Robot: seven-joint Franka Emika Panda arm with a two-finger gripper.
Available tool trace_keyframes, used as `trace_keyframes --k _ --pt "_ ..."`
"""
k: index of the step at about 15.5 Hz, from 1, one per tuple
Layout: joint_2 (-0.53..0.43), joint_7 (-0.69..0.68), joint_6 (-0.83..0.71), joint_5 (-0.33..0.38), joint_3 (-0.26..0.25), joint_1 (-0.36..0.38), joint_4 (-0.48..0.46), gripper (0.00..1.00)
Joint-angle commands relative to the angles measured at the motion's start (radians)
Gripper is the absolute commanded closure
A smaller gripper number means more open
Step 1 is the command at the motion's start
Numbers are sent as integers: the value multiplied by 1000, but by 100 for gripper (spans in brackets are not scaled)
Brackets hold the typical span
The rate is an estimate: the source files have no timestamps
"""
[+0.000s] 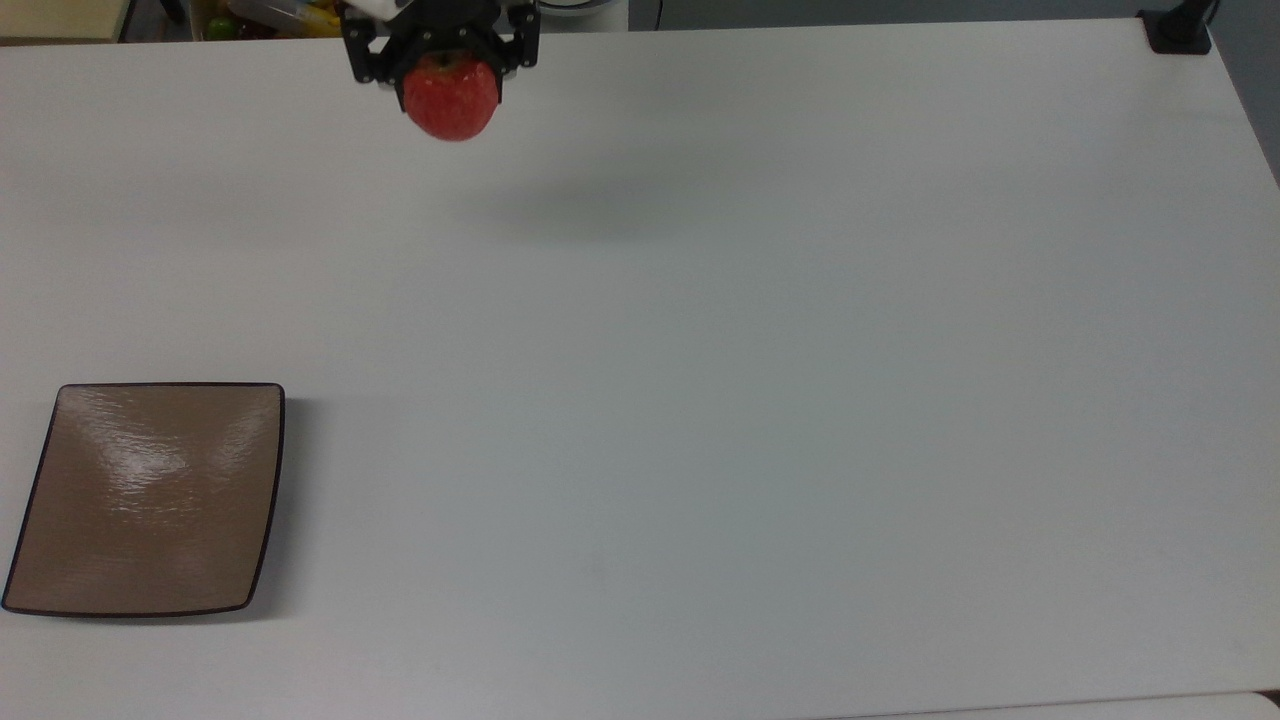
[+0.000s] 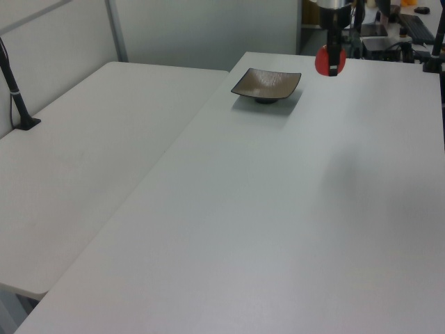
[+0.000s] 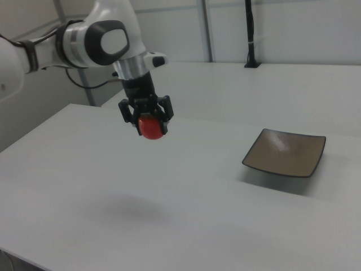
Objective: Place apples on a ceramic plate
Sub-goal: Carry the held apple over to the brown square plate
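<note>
The red apple [image 3: 151,128] is held clenched in the claw [image 3: 148,120], well above the white bench [image 1: 760,380], while the empty square ceramic plate [image 3: 286,152] is observed well apart toward the right view's right, unobstructed.

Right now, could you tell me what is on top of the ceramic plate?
Nothing lies on the ceramic plate; its glossy face is bare. The apple hangs clamped in the gripper, above the table, well away from it.
</note>
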Motion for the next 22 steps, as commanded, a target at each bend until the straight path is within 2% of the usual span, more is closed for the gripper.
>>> trace_keyframes --k 1,6,7,9,16,22 --pt "148 -7 -49 54 -26 -22 187 99" --pt "353 -4 -29 73 -39 -104 453 99" --pt "404 -4 16 73 -40 -128 504 99" --pt "448 -1 137 73 -26 -186 508 99" --pt "669 85 402 62 -33 -246 592 98" --pt "783 119 619 56 -43 -276 609 96"
